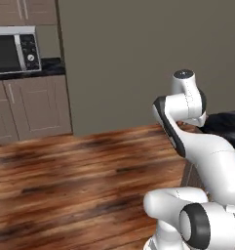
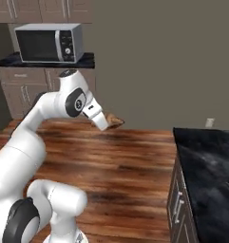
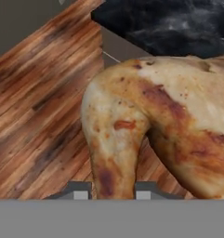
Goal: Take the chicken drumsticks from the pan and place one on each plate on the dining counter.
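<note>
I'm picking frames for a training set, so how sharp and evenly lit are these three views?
Hand view: the chicken drumstick sits so close it looks soft and oversized, between the jaws. Left base view: flat, even light, faint sheen on the wood floor. Right base view: glossy reflections on the dining counter; the microwave is slightly blurred.

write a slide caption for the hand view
Chicken drumstick clamped between the fingers, carried above the wooden floor toward the black marble dining counter.

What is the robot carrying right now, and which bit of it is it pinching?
A chicken drumstick. The tool pinches it by its thin end, and the fat meaty part sticks out in front, above the wooden floor.
</note>
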Tool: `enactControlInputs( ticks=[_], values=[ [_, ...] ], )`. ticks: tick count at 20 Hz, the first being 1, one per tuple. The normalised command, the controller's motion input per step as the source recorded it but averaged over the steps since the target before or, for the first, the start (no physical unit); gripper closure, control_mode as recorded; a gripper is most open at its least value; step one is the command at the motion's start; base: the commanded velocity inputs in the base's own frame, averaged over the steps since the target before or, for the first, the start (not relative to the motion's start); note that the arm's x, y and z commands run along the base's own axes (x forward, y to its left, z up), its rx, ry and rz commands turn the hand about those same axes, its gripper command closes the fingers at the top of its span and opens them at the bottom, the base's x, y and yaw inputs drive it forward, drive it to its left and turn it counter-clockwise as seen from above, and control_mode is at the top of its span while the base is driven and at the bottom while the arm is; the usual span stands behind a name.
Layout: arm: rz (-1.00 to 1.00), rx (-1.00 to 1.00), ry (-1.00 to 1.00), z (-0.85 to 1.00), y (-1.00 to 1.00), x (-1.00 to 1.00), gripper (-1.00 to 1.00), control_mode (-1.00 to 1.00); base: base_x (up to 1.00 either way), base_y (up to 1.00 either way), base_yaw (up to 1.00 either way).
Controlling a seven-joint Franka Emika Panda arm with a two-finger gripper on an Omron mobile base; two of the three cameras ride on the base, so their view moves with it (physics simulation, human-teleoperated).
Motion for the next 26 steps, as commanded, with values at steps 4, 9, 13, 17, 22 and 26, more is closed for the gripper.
enactControlInputs(
  ticks=[4, 9, 13, 17, 22, 26],
  values=[
    [0.00, 0.00, 0.00, 0.00, 0.00, 0.00, 1.00, 1.00, 0.98, 0.84, -0.68],
    [0.00, 0.00, 0.00, 0.00, 0.00, 0.00, 1.00, 1.00, 1.00, 0.97, -0.60],
    [0.00, 0.00, 0.00, 0.00, 0.00, 0.00, 1.00, 1.00, 1.00, 0.91, -0.64],
    [0.00, 0.00, 0.00, 0.00, 0.00, 0.00, 1.00, 1.00, 0.98, 0.79, -0.73],
    [0.00, 0.00, 0.00, 0.00, 0.00, 0.00, 1.00, 1.00, 0.82, 0.71, -0.78],
    [0.00, 0.00, 0.00, 0.00, 0.00, 0.00, 1.00, 1.00, 0.86, 0.79, -0.74]
  ],
)
